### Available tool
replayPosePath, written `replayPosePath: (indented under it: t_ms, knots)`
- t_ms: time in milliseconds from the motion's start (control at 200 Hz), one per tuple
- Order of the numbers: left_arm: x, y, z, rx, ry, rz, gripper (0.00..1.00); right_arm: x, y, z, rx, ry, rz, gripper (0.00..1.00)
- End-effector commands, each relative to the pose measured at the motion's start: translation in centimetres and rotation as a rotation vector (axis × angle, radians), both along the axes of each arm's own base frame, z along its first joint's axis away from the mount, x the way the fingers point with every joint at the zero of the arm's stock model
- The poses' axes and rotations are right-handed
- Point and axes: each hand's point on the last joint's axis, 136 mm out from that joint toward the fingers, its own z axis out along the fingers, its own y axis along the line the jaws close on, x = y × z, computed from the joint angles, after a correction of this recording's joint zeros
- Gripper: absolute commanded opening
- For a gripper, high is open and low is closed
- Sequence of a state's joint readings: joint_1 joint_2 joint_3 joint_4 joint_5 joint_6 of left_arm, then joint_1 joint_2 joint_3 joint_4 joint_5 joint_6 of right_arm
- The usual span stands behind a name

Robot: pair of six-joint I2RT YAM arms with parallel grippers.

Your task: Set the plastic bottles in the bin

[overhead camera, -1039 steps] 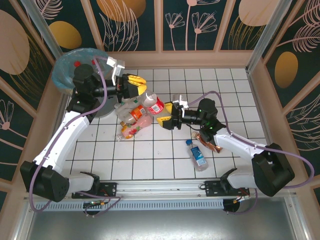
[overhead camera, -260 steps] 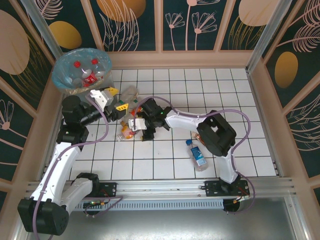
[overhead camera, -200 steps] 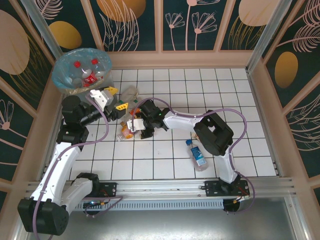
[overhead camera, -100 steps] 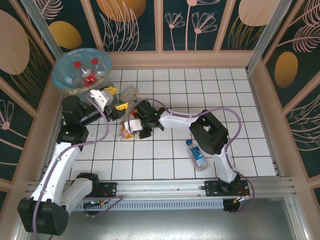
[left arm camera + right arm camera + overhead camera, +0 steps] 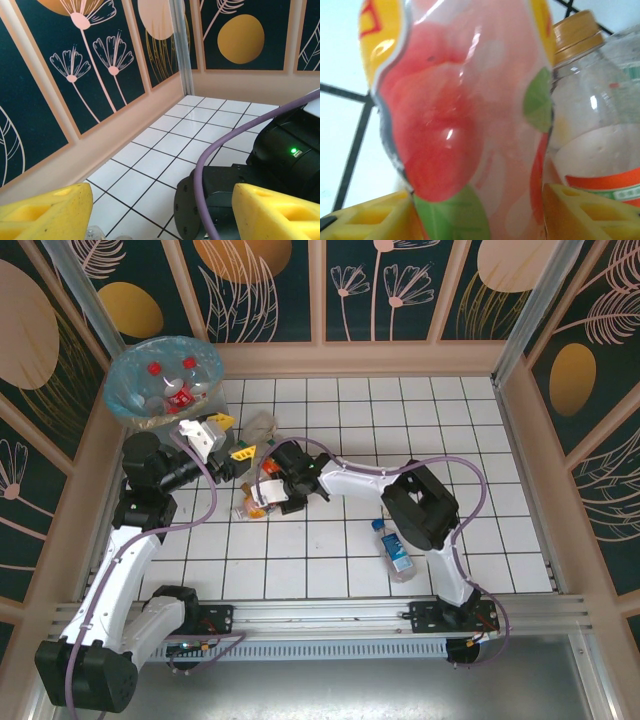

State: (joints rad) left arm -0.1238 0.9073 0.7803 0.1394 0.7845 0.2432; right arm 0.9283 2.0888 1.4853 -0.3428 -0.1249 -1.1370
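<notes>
Right gripper (image 5: 477, 212) clamps a pink bottle (image 5: 465, 110) in the heap left of centre.
Its yellow fingers (image 5: 365, 220) press on both sides of the pink bottle, which touches an orange-capped bottle (image 5: 600, 125) on its right. From above, the right gripper (image 5: 262, 492) sits on the heap on the white tiled table (image 5: 450, 430). A blue bottle (image 5: 397, 550) lies well apart, near and right. The bin (image 5: 120, 390) stands in the far left corner with bottles (image 5: 170, 390) inside. Between bin and heap hangs the left gripper (image 5: 228, 440), fingers wide with nothing between them.
</notes>
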Motion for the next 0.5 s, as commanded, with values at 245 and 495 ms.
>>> replayPosePath:
  t_ms: [245, 495]
  knots:
    - [0.1, 0.5, 4.9, -0.122, -0.042, 0.043, 0.70, -3.9, -3.0, 4.8, 0.126, 0.110, -0.125, 0.52]
    - [1.3, 1.7, 10.2, -0.314, 0.067, 0.124, 0.70, -3.4, -5.6, 14.4, 0.602, 0.267, -0.255, 0.47]
